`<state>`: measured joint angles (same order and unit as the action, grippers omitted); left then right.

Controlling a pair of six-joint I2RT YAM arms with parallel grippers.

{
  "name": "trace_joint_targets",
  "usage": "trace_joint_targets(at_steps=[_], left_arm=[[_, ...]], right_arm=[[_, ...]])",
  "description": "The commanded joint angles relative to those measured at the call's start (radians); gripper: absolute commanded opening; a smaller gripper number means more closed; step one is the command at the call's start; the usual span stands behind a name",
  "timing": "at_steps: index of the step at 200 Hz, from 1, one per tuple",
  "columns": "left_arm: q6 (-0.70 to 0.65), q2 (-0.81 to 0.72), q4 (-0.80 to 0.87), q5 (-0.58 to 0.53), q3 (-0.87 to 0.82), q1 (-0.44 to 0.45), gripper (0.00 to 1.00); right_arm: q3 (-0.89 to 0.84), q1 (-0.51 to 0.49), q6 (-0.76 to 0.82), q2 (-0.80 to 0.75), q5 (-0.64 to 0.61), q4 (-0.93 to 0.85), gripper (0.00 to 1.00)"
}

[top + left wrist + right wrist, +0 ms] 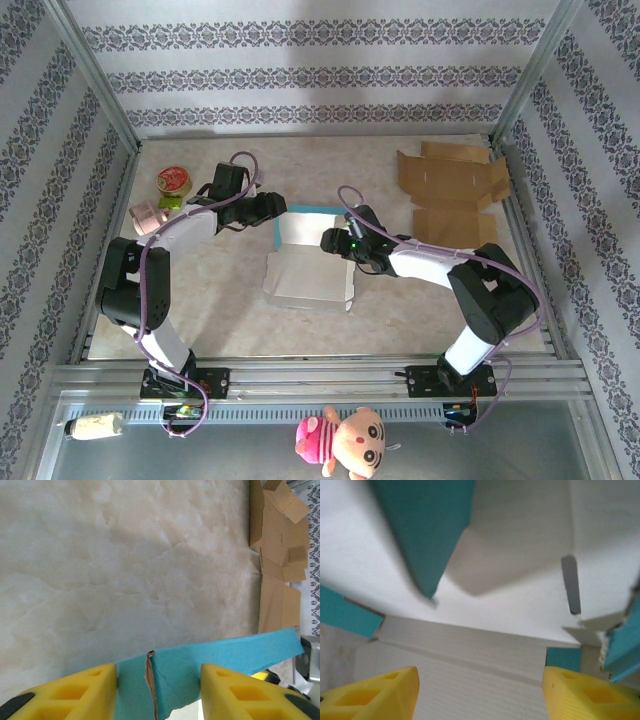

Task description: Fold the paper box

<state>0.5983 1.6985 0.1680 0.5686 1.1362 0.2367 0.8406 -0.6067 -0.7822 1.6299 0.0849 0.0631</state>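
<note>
The paper box [305,270], white inside and teal outside, lies half-formed in the middle of the table with its lid panel [308,228] raised at the back. My left gripper [278,208] is at the lid's back left corner. In the left wrist view the left gripper [159,672] has its yellow fingers [90,690] apart, and a teal flap [225,652] with a brown raw edge stands between them. My right gripper [330,240] reaches in from the box's right side. The right gripper [480,677] is open over the box's white floor [470,680], gripping nothing.
Flat brown cardboard blanks [450,195] lie at the back right, and these blanks [277,555] also show in the left wrist view. A round red-topped tin [174,181] and a pink roll [148,215] sit at the left. A plush doll [345,440] lies below the front rail.
</note>
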Motion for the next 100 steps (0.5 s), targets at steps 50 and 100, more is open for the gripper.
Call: trace_joint_targets(at_steps=[50, 100], left_arm=[[-0.012, -0.025, -0.002, -0.018, -0.024, 0.019, 0.45], [-0.021, -0.033, 0.011, -0.024, -0.017, 0.021, 0.46]], right_arm=[[-0.095, 0.002, 0.315, -0.333, -0.282, -0.199, 0.73], [0.005, 0.009, 0.443, -0.144, -0.424, -0.167, 0.55]])
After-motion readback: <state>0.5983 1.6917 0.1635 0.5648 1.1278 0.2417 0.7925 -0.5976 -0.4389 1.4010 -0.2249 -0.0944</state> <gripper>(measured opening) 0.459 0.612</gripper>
